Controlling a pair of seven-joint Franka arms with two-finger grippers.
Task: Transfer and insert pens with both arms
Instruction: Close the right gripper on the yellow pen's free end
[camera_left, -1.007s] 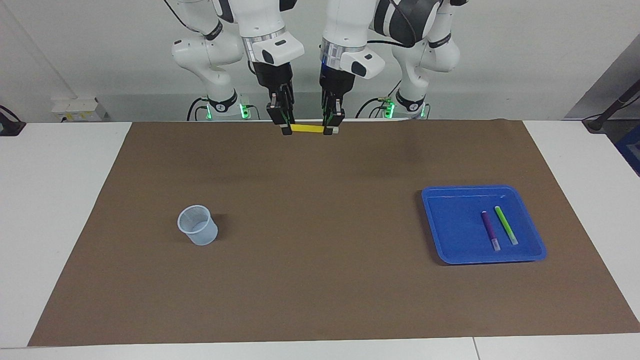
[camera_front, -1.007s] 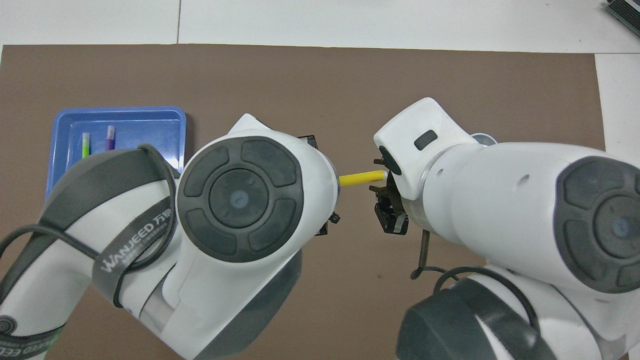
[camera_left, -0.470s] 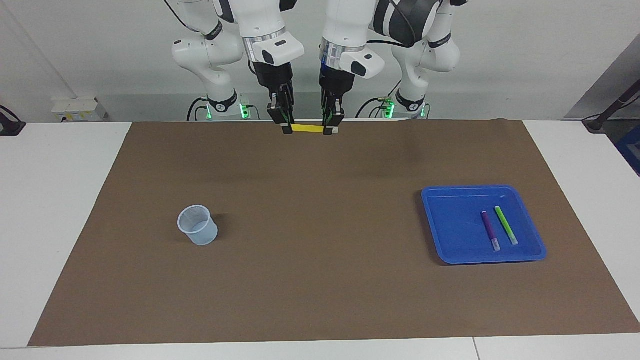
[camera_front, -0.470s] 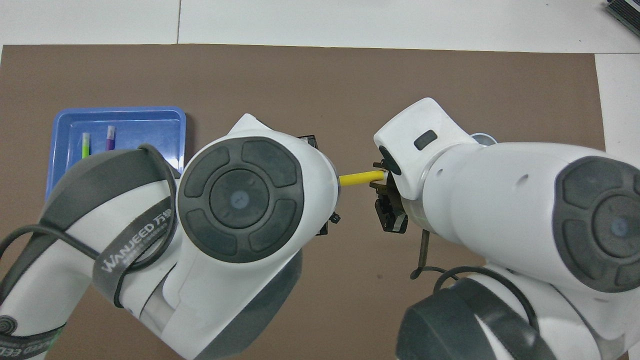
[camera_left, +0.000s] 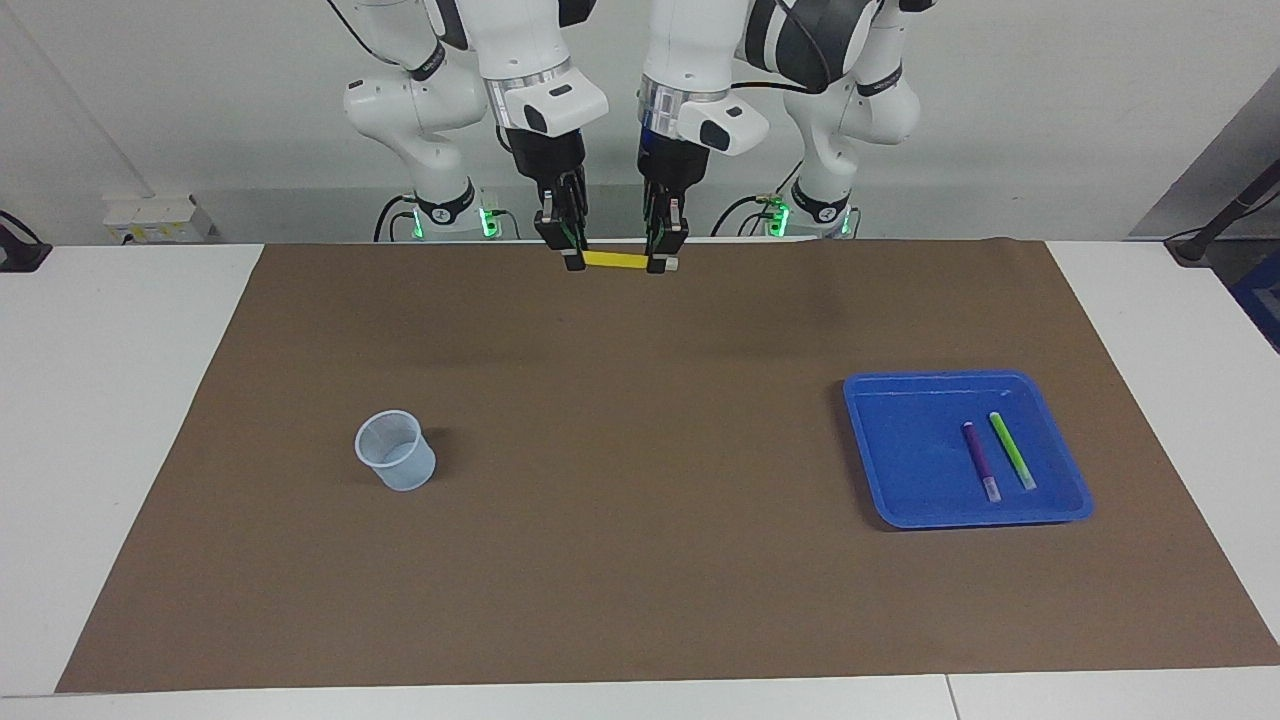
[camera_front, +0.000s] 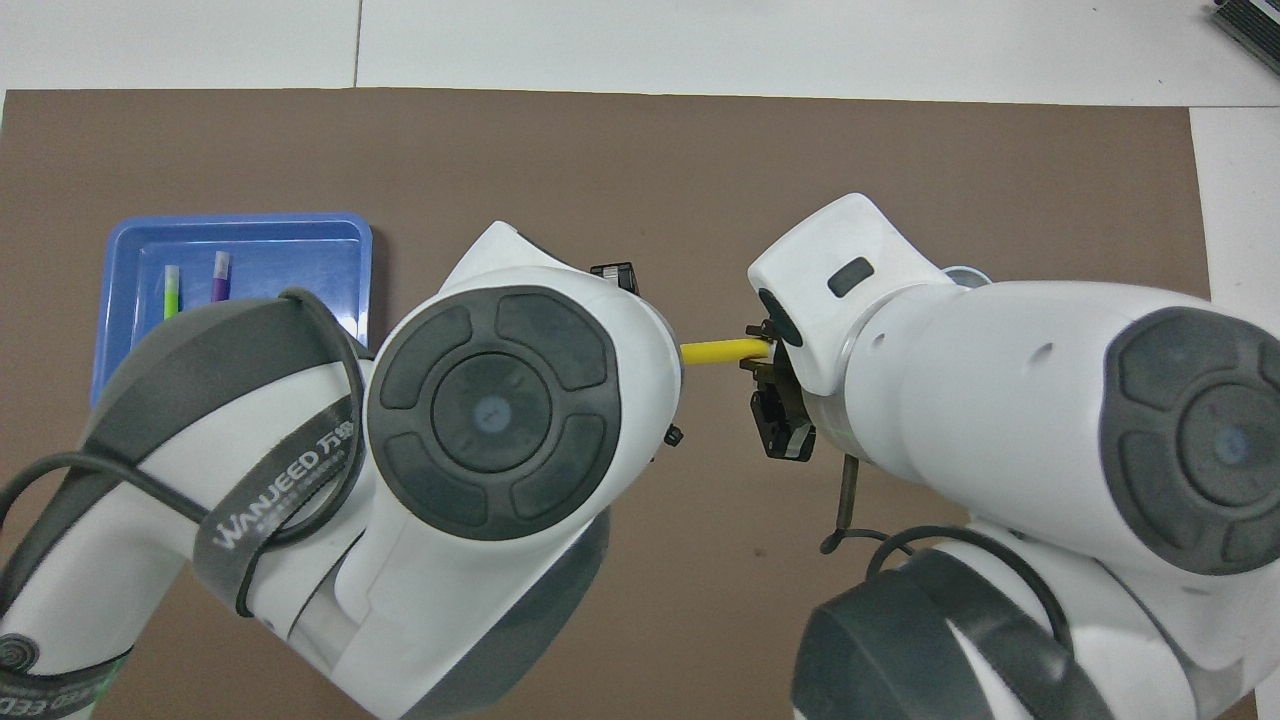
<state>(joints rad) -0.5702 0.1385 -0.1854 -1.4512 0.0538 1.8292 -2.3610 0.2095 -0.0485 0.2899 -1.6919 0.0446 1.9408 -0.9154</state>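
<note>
The yellow pen (camera_left: 615, 259) is held level in the air over the middle of the brown mat, gripped at one end. Over the last second the right claw (camera_left: 573, 262) has been closing onto its end, but it is not yet clamped there, while the left claw (camera_left: 656, 264) has stayed shut on the capped end. The handover is judged half done: the right claw's grip and release by the left claw are what remain before the cup (camera_left: 395, 450) can be approached. The purple pen (camera_left: 979, 461) and green pen (camera_left: 1012, 450) lie in the blue tray (camera_left: 900, 500).
</note>
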